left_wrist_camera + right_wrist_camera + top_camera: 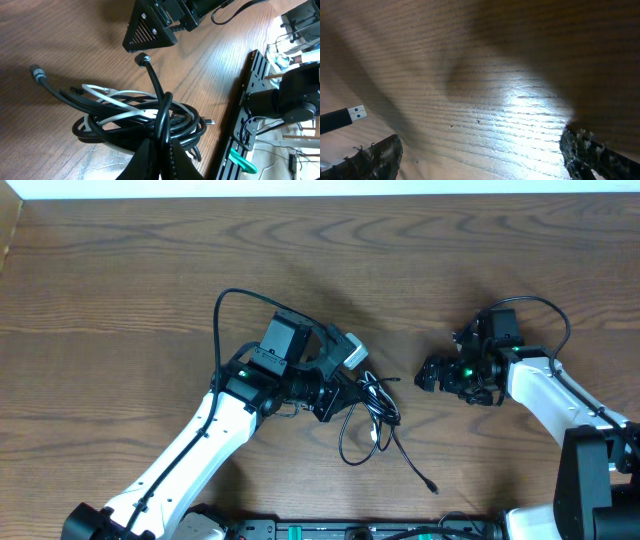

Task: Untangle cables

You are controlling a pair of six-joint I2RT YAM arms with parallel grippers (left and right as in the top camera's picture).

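Observation:
The cables (372, 408) hang in a tangled bundle above the middle front of the table. In the left wrist view several black loops (145, 120) are wound with one white cable (107, 92). My left gripper (161, 146) is shut on a black cable that rises from the bundle to a round plug (142, 59). From overhead the left gripper (347, 393) sits at the bundle's left side. My right gripper (428, 375) stands open to the right of the bundle, apart from it. Its fingers (370, 160) have only bare wood between them, and a USB plug (351, 115) lies to their left.
One black cable end (428, 483) trails from the bundle toward the front edge. Another plug (37, 74) sticks out at the bundle's right. A black rail (245, 115) with a green clip (242, 162) runs along the table's front. The right gripper's body (155, 27) faces the bundle.

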